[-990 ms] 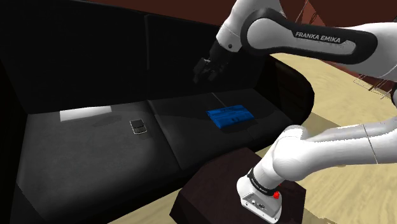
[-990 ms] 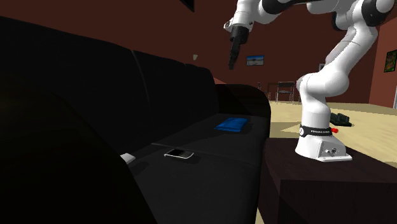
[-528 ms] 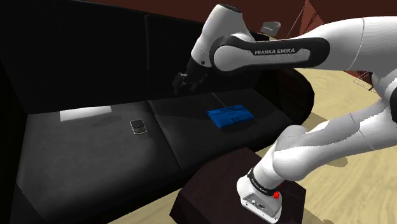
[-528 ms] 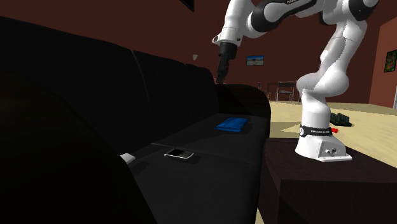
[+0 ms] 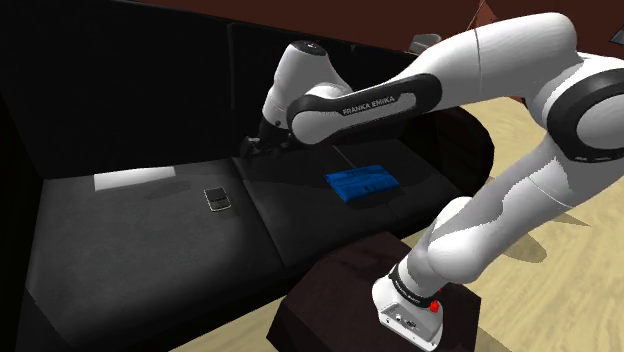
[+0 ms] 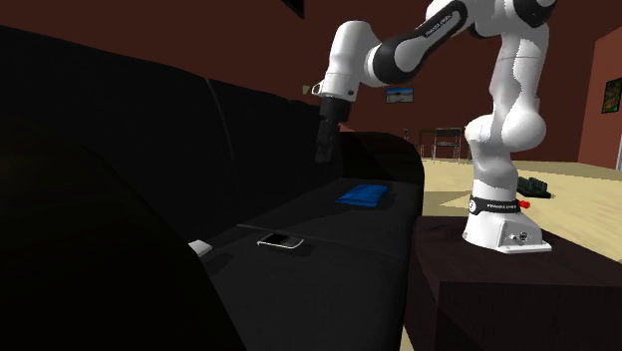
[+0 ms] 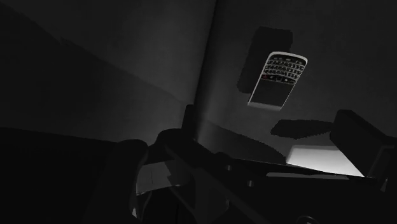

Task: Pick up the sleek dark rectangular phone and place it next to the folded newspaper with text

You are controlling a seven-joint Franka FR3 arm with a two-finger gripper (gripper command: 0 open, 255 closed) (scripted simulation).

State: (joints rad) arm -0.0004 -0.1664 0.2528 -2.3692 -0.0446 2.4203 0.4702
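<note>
While the phone (image 5: 217,199) is lying flat on the seat of the black sofa (image 5: 120,240), the task is standing at its approach stage.
Item: hand (image 6: 322,152), hanging in the air over the seat cushions, apart from the phone, its fingers standing apart and gripping nothing. Item: newspaper (image 5: 133,179), drawn plain white, lying on the same cushion near the phone, toward the shoulder view's left. Item: blue flat thing (image 5: 362,183), resting farther along the seat, playing no part. Judged outstanding: descending to the phone, closing on it, lifting, carrying, setting it beside the newspaper.
</note>
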